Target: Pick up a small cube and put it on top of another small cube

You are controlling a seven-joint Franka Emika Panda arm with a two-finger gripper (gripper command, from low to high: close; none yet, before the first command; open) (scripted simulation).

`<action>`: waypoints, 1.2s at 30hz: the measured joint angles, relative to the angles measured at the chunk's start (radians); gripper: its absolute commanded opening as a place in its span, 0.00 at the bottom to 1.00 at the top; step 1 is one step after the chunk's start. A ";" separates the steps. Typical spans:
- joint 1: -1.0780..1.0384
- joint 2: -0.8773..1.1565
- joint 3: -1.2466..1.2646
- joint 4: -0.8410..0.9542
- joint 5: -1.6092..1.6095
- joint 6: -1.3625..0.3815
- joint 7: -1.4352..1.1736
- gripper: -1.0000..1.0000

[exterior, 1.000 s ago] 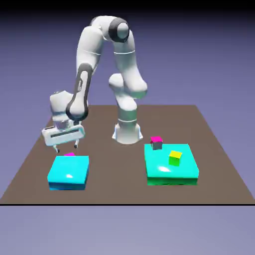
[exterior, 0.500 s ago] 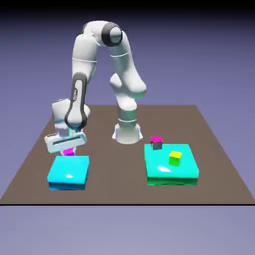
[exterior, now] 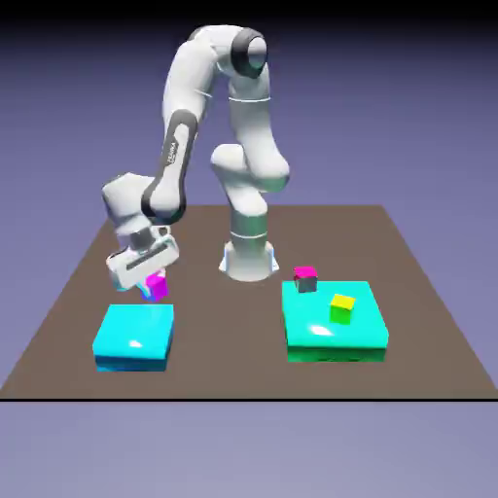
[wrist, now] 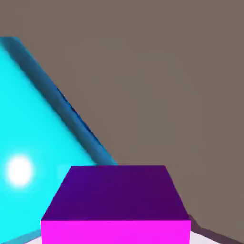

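Observation:
My gripper [exterior: 153,290] is shut on the small cube [exterior: 158,284], which shows magenta and purple faces. It hangs just above the far edge of the left cyan slab [exterior: 134,336]. In the hand view the small cube [wrist: 116,200] fills the bottom middle and hides the fingertips, with the left cyan slab [wrist: 33,143] to its left. The other small cube [exterior: 305,279], dark grey with a magenta top, sits on the far left corner of the right cyan slab [exterior: 331,331], well to the exterior view's right of my gripper.
A yellow-and-green cube [exterior: 341,308] rests on the right slab, near the dark grey cube. The robot's base [exterior: 248,258] stands between the two slabs at the back. Brown table [exterior: 224,321] lies between the slabs.
The gripper went down to the back of the left slab, closed on the small cube, and has now lifted it up and slightly to the exterior view's right.

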 measured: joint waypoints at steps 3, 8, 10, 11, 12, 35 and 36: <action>0.107 -0.099 0.082 -0.011 0.002 -0.069 -0.063 0.00; 0.288 -0.248 0.193 -0.048 -0.025 -0.159 -0.083 0.00; 0.361 -0.313 0.231 -0.071 -0.039 -0.200 -0.082 0.00; 0.397 -0.345 0.250 -0.082 -0.046 -0.220 -0.081 0.00; 0.433 -0.378 0.269 -0.094 -0.053 -0.240 -0.080 0.00; 0.675 -0.557 0.387 -0.216 -0.078 -0.326 -0.059 1.00; 0.669 -0.590 0.376 -0.205 -0.094 -0.370 -0.054 1.00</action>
